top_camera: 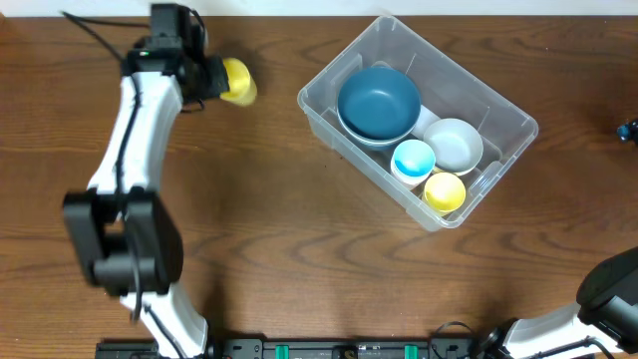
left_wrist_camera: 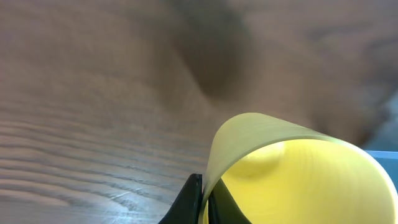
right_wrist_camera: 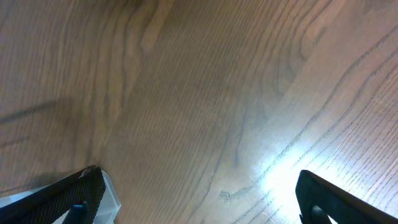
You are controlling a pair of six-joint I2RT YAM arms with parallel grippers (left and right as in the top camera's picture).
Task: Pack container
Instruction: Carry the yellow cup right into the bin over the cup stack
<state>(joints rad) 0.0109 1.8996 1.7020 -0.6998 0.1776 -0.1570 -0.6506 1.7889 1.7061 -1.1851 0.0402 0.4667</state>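
The brown wooden table (top_camera: 299, 249) has a yellow cup (top_camera: 239, 82) held above it by the left gripper, tipped sideways. On the right a big dark blue bowl (top_camera: 379, 102) sits near a white bowl (top_camera: 454, 145), a little blue cup (top_camera: 413, 160) and a small yellow one (top_camera: 445, 191). A tiny blue thing (top_camera: 628, 131) peeks in at the right edge.

Clear rectangular container (top_camera: 469, 92), upright, askew

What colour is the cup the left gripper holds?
Yellow cup, clearest in the left wrist view.

One container (top_camera: 496, 112). Four bowls in it: blue bowl (top_camera: 378, 102), white bowl (top_camera: 454, 145), light-blue bowl (top_camera: 413, 160), yellow bowl (top_camera: 445, 190). Plus one held yellow bowl (top_camera: 239, 82), upper left.
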